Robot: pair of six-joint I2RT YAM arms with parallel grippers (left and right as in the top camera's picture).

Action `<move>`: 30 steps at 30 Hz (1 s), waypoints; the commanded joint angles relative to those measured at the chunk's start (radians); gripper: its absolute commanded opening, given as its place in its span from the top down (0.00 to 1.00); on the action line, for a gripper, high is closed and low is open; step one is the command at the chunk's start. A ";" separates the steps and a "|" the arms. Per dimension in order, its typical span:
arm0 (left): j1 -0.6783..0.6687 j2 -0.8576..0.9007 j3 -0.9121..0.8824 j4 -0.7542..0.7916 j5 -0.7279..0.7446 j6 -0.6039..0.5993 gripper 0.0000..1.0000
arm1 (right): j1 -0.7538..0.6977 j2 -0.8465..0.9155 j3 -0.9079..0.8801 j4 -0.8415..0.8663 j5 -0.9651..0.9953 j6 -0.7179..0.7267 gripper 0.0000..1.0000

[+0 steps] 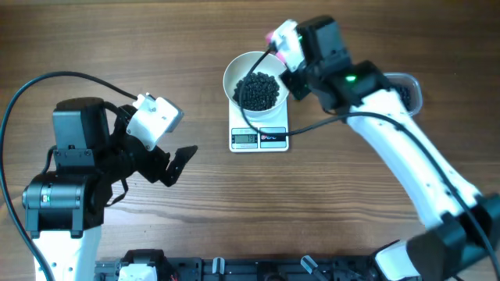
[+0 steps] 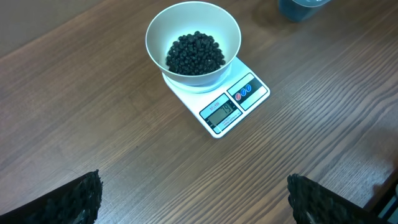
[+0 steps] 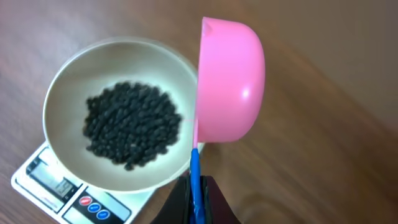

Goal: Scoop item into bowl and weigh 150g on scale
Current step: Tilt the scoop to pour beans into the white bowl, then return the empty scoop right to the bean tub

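1. While the right claw (image 3: 196,196) was squeezed tight on the blue handle (image 3: 195,174) of a pink scoop (image 3: 230,87), the scoop was tipped on its side.
2. The scoop's open side faced the white bowl (image 2: 217,22), and the scoop hung right by the bowl's rim.
3. The bowl sat on the white scale (image 2: 231,102) and covered the back part of it.
4. The little black beads (image 2: 194,55) lay in a heap at the bottom of the bowl.
5. The scale's grey screen (image 2: 222,112) and three small buttons (image 2: 242,91) stuck out in front of the bowl. The numbers were too small to read.
6. The left claw (image 1: 168,164) was spread wide and held nothing. It was over the brown tabletop (image 1: 328,211), well apart from the scale.
7. Its two black fingers (image 2: 68,202) showed at the bottom corners of the left wrist view.
8. A clear tub (image 1: 412,87) peeked out from behind the right arm, with something dark inside.
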 commanded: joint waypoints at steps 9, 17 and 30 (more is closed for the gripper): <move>0.005 -0.001 0.018 0.002 0.019 0.016 0.00 | -0.319 -0.090 0.166 -0.422 0.127 0.124 0.96; 0.005 -0.001 0.018 0.001 0.019 0.016 0.00 | -0.449 -0.058 0.102 -0.560 0.098 0.140 0.96; 0.005 -0.001 0.018 0.001 0.019 0.016 0.00 | -0.494 0.097 -0.050 -0.410 0.164 0.174 0.96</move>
